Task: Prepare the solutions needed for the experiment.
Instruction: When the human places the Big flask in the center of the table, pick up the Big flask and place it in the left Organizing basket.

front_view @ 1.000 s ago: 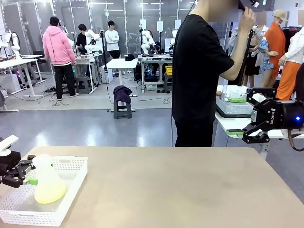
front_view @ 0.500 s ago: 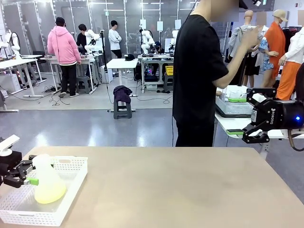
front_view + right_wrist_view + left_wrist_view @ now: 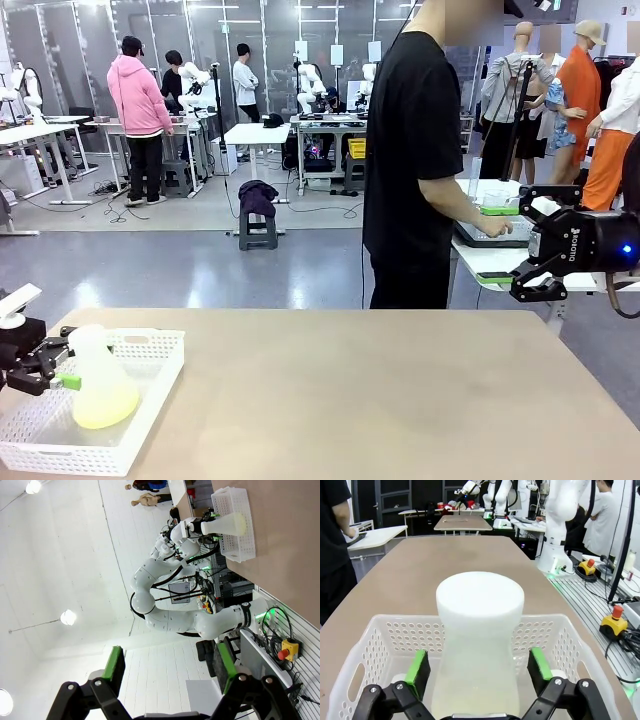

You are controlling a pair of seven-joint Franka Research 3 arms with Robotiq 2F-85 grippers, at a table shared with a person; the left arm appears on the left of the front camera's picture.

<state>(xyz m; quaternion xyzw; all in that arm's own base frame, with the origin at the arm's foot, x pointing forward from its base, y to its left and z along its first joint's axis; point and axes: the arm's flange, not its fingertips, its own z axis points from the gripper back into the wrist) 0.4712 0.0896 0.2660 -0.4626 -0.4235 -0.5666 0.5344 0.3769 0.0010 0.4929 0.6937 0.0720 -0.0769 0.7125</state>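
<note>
Green pads (image 3: 417, 667) of the left gripper (image 3: 479, 669) stand wide on both sides of the flask (image 3: 479, 645), at its neck, and a thin gap shows between each pad and the frosted wall, so the jaws are spread and do not press it. From the front, this gripper (image 3: 62, 372) comes in low at the near left edge of the table (image 3: 380, 400) and its fingers reach around the flask (image 3: 98, 385) from the left. Inside the flask lies the solution (image 3: 104, 407), pale yellow-green, only in the wide bottom part. The flask stands upright in the basket (image 3: 150, 400), a white one with holes, at the near left corner of the table. Two small white round things sit on the basket floor behind the fingers; what they are I cannot tell.

At the right side the right gripper (image 3: 535, 282) hangs in the air above and beyond the far right edge of the table, well apart from the basket. Its fingers (image 3: 114, 666) are spread wide with nothing between them. In its wrist view the basket (image 3: 235, 525) and flask (image 3: 225, 524) show far off, with the white left arm (image 3: 165, 595) beside them.

Beyond the far edge a person (image 3: 420, 160) in black stands turned to the right, one hand (image 3: 497, 227) on a side table.
</note>
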